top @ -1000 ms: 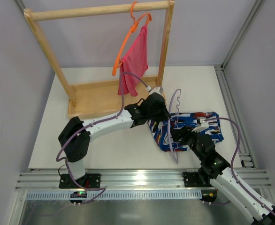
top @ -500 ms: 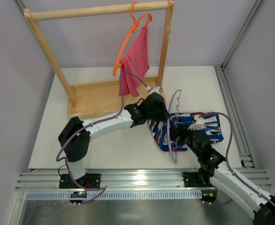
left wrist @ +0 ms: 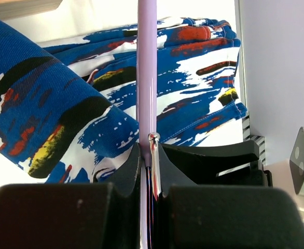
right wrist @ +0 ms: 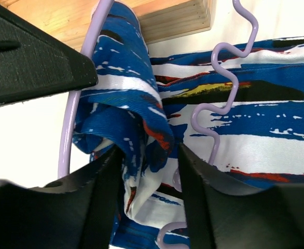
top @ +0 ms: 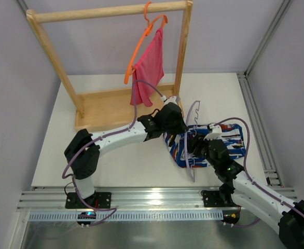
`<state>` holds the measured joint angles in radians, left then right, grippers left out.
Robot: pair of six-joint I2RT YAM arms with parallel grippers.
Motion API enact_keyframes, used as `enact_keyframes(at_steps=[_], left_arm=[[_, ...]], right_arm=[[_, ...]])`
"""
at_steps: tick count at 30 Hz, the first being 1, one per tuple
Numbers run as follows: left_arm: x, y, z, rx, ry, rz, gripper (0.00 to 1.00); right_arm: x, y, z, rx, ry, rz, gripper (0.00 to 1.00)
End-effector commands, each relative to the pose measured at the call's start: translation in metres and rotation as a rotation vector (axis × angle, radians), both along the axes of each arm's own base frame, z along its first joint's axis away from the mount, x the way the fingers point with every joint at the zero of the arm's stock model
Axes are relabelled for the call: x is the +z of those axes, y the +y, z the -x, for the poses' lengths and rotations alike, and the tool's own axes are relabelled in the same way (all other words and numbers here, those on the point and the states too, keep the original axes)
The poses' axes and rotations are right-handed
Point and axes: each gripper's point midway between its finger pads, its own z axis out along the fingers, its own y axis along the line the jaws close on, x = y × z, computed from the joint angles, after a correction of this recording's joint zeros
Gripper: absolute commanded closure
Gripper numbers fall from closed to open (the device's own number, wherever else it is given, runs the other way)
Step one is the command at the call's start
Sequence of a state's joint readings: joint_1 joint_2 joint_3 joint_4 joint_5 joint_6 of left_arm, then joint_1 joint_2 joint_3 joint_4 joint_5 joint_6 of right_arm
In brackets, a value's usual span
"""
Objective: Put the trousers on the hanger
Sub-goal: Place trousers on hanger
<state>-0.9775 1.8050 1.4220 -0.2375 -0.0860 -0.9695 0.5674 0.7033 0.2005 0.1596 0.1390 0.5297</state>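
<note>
The trousers (top: 230, 146), in a blue, white, red and black print, lie on the table right of centre. The lilac hanger (top: 194, 110) stands over their left end. My left gripper (top: 179, 127) is shut on the hanger at its neck; in the left wrist view my left gripper (left wrist: 149, 155) clamps the lilac bar (left wrist: 147, 78) and the metal hook. My right gripper (top: 192, 147) is at the trousers' left end. In the right wrist view my right gripper (right wrist: 149, 176) is closing on a bunched fold of the trousers (right wrist: 136, 124), inside the hanger's frame, next to its wavy arm (right wrist: 214, 109).
A wooden rack (top: 110, 106) stands at the back with an orange hanger (top: 139, 46) and a pink cloth (top: 149, 67) on its rail. Its base edge (right wrist: 162, 15) lies just behind the trousers. Side walls and a metal rail bound the table.
My right gripper has moved left and away, toward the hanger, closing on the trousers' fold. The left arm and hanger have stayed in place.
</note>
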Motion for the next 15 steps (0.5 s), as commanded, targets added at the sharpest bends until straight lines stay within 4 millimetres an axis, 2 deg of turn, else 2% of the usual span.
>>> enact_keyframes(at_steps=[1,2,4,5,8,15], left_arm=[[0.035,-0.002,-0.004,0.023,-0.042,0.078,1.00],[0.033,-0.001,-0.003,0.026,-0.036,0.072,1.00],[0.033,0.001,-0.003,0.032,-0.034,0.066,1.00],[0.034,0.002,-0.003,0.033,-0.037,0.063,1.00],[0.033,0.005,-0.003,0.040,-0.036,0.055,1.00],[0.028,0.013,-0.004,0.065,-0.031,0.020,1.00]], right_arm=[[0.037,0.004,-0.016,-0.023,-0.112,-0.048,0.52],[0.040,0.003,-0.016,-0.024,-0.120,-0.057,0.62],[0.044,0.003,-0.014,-0.023,-0.129,-0.065,0.71],[0.044,0.002,-0.014,-0.029,-0.131,-0.068,0.81],[0.044,-0.001,-0.010,-0.037,-0.127,-0.082,0.95],[0.015,-0.014,0.004,-0.108,-0.041,-0.130,0.96]])
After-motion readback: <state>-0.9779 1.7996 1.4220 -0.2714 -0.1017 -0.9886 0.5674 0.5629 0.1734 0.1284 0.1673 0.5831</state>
